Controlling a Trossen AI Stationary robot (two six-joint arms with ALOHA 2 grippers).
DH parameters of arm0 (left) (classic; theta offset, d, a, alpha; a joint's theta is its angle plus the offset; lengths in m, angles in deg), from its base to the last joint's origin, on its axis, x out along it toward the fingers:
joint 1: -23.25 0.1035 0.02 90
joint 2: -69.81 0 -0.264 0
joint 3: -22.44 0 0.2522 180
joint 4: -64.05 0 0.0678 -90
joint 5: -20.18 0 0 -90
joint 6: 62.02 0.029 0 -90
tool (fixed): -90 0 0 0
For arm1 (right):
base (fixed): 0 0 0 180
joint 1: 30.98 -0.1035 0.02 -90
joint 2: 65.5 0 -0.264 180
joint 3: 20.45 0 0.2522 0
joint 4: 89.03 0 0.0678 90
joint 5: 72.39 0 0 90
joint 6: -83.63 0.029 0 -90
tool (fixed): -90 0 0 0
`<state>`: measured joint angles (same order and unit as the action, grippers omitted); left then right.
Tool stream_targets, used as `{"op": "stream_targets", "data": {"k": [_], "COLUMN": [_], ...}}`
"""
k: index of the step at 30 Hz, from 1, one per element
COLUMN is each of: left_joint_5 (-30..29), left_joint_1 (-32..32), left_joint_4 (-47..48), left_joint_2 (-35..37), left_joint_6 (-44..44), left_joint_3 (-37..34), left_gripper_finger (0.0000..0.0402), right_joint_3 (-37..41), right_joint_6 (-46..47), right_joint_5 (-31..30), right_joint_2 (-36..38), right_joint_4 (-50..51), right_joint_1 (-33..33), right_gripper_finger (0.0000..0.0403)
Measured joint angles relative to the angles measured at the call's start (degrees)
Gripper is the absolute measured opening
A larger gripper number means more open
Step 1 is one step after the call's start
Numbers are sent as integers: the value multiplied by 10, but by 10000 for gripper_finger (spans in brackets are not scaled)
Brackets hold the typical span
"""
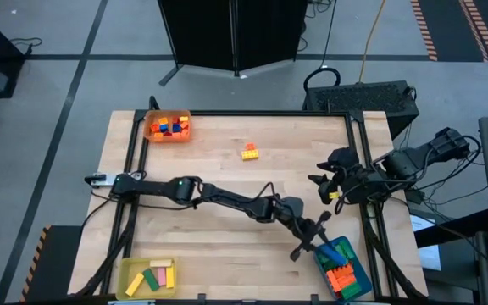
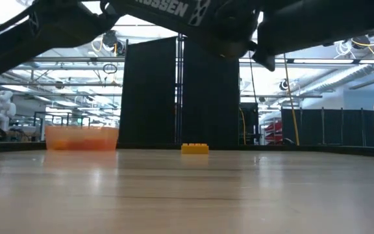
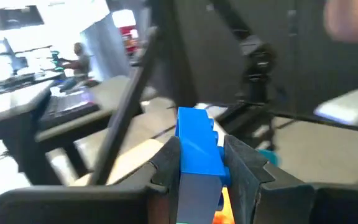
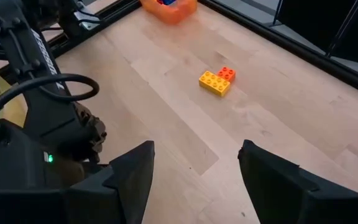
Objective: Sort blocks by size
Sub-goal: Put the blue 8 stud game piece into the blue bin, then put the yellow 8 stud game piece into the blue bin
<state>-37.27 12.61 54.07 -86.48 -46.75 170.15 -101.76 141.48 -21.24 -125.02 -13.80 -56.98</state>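
My left arm reaches across the table to its near right corner. There my left gripper is shut on a blue block over the blue tray, which holds orange, green and blue blocks. My right gripper hangs open above the table's right side, with nothing between its fingers. A yellow block with a small orange block against it rests flat on the table at the far middle; the same yellow block shows in the low view. My left gripper pinches the blue block by its two opposite sides between its two fingers. The fingers lie about level and come from the table's left. The block's free end sticks out past the fingertips, lifted clear above the blue tray.
An orange tray with small mixed blocks stands at the far left corner. A yellow tray with long blocks stands at the near left corner. A dark frame runs along the table's edges. Bare wood lies between the trays.
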Motion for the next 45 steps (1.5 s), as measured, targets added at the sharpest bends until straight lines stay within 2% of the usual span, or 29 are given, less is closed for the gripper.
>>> {"op": "stream_targets", "data": {"k": [4, 9, 11, 20, 23, 28, 30, 32, 37, 45], "left_joint_5": [-59, -24, -11, -19, -14, 88, 100, 89, 13, 6], "left_joint_1": [-1, 1, 0, 0, 16, 64, 78, 86, 94, 128], "left_joint_4": [-11, -4, -3, 19, 84, 224, 278, 340, 466, 607], "left_joint_2": [-13, -12, -12, -7, 13, 56, 67, 80, 107, 140], "left_joint_6": [1, 0, 1, 12, -1, -45, -32, -8, 68, 106], "left_joint_3": [10, 9, 9, 9, 9, 9, 9, 9, 9, 9], "left_gripper_finger": [97, 144, 146, 141, 142, 142, 142, 142, 130, 87], "right_joint_3": [0, 0, 0, 0, 0, 1, 1, 1, 1, 1], "right_joint_6": [0, -3, -4, -5, -18, -39, -53, -72, -106, -178], "right_joint_5": [0, 0, 0, 0, -1, -2, -2, 0, 0, -2], "right_joint_2": [0, 0, 0, 0, -2, -20, -27, -35, -37, -3], "right_joint_4": [0, 0, 0, 0, 2, 31, 39, 43, 39, 33], "right_joint_1": [0, 0, 0, 0, 0, 15, 28, 41, 72, 121], "right_gripper_finger": [226, 226, 226, 226, 226, 226, 226, 226, 226, 226]}}
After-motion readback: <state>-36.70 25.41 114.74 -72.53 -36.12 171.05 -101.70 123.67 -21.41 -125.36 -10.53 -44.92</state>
